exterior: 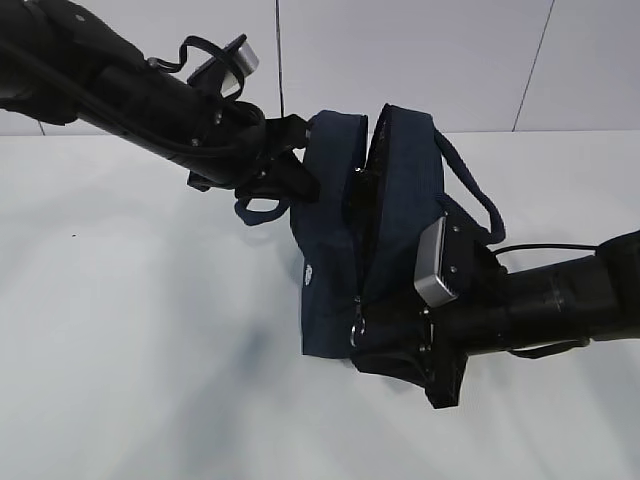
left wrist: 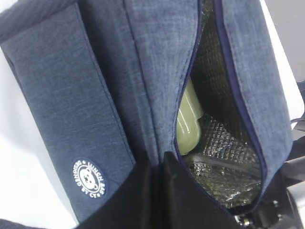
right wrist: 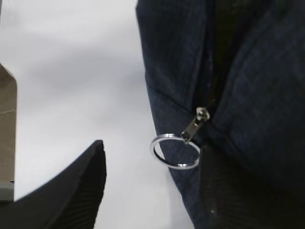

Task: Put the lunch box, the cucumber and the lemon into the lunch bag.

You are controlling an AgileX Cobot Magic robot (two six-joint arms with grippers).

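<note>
step: close bag | left claw [exterior: 300, 165] clamped on boxy navy fabric lunch bag [exterior: 335, 250] rim | right claw [right wrist: 152, 191] open, empty, astride metal ring pull [right wrist: 175, 151] | tip: pinch ring squarely, hold rim taut

A: You asked re surfaces. Lunch bag [left wrist: 105, 86] is woven cloth, denim-like, matt navy w/ a fine heathered grain; your left wrist view shows a round white-printed badge [left wrist: 89, 178] on it.

B: Inside?

A: Lining [left wrist: 224, 143] is silvery foil, quilted/crinkled, shiny. Lunch box [left wrist: 188, 124] lid looks smooth pale-green plastic, satin sheen.

B: Zipper?

A: Ring pull [right wrist: 175, 151] is polished metal, bright; slider [right wrist: 195, 124] duller metal. Right gripper finger [right wrist: 71, 191] is matt black, finely ribbed. Table [exterior: 150, 350] is smooth matt white.
</note>
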